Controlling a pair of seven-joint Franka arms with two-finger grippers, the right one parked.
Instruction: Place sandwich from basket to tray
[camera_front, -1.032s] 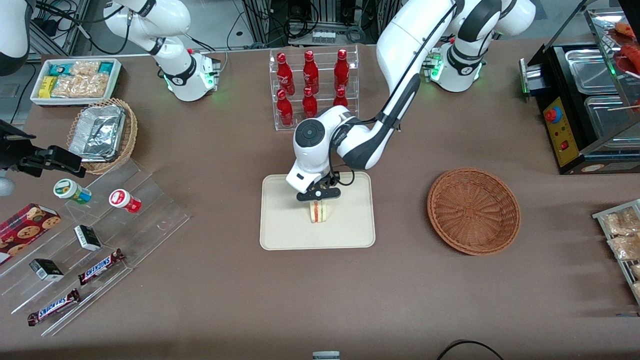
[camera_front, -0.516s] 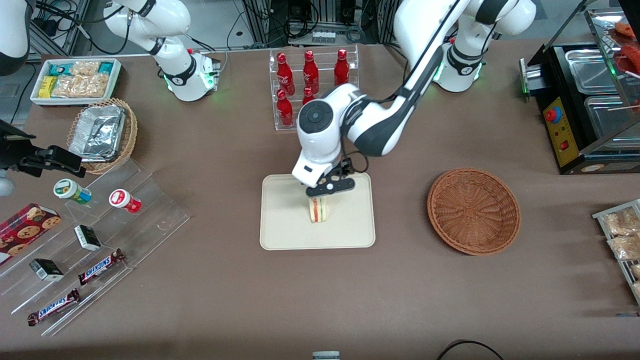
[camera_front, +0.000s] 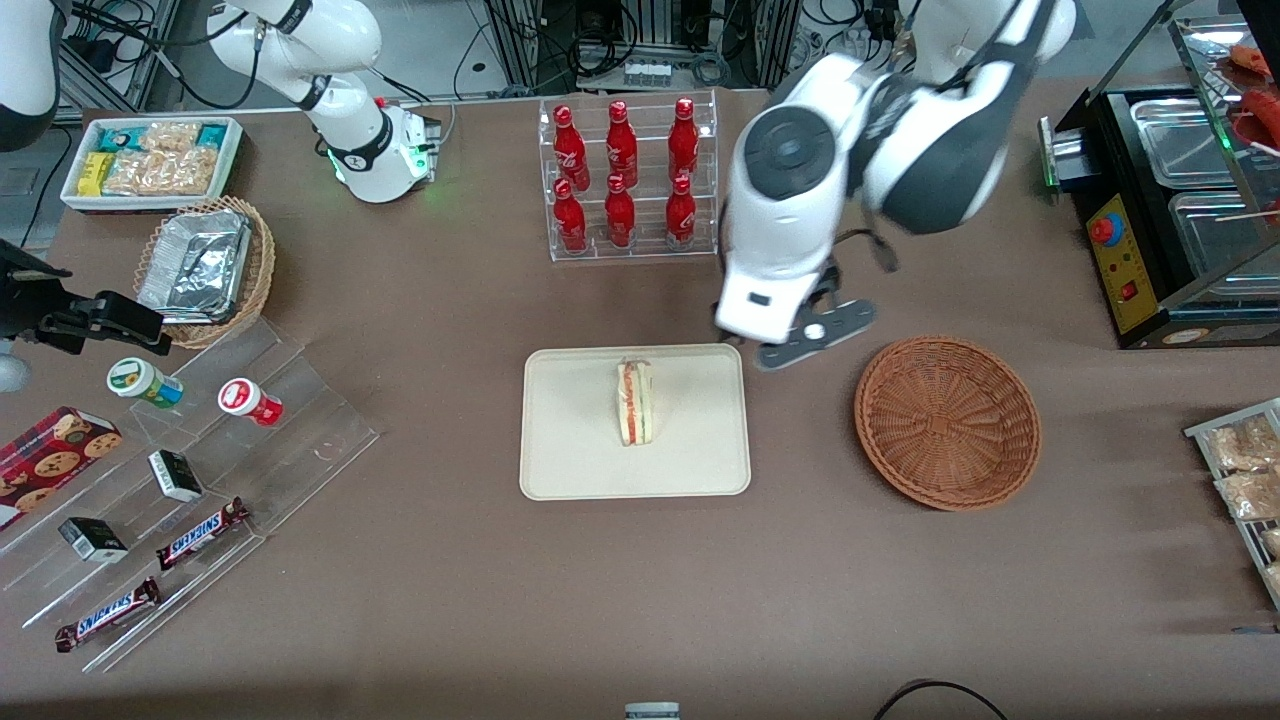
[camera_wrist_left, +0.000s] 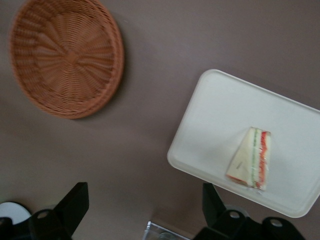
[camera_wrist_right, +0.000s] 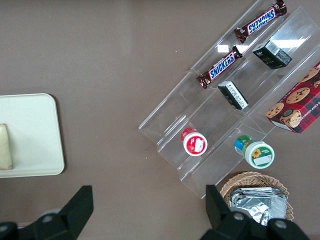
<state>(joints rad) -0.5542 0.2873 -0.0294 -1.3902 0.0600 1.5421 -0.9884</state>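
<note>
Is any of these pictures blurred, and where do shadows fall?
Front view: sharp; the tool hangs open above the table between tray and basket. Left wrist view: slightly blurred; the sandwich casts a soft shadow on the tray. Right wrist view: sharp.

At the left edge the tray (camera_wrist_right: 35, 140) holds a sandwich (camera_wrist_right: 5, 146) sliver; Snickers bars (camera_wrist_right: 220, 66) fill the upper-right clear rack (camera_wrist_right: 165, 127).
</note>
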